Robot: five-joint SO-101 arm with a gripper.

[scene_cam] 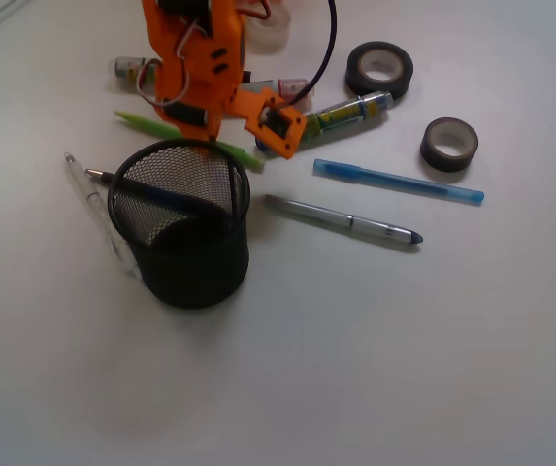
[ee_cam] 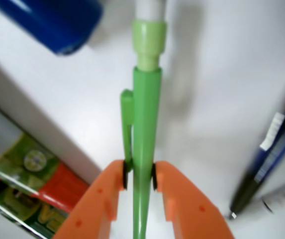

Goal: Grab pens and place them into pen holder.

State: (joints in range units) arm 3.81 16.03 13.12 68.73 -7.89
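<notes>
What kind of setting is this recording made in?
Probably an office desk or lab bench: a plain white tabletop with a black mesh pen holder, loose pens such as the light blue pen, and tape rolls.

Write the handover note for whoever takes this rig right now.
Gripper: shut on the lime green pen, which lies behind the pen holder in the front view.
Done: no pen is inside the holder yet.
Left: the green pen, the dark blue pen behind the holder, the light blue pen and the silver-grey pen, both on the table right of the holder, and the clear pen lying against its left side.
The markers and tape rolls stay out.
</notes>
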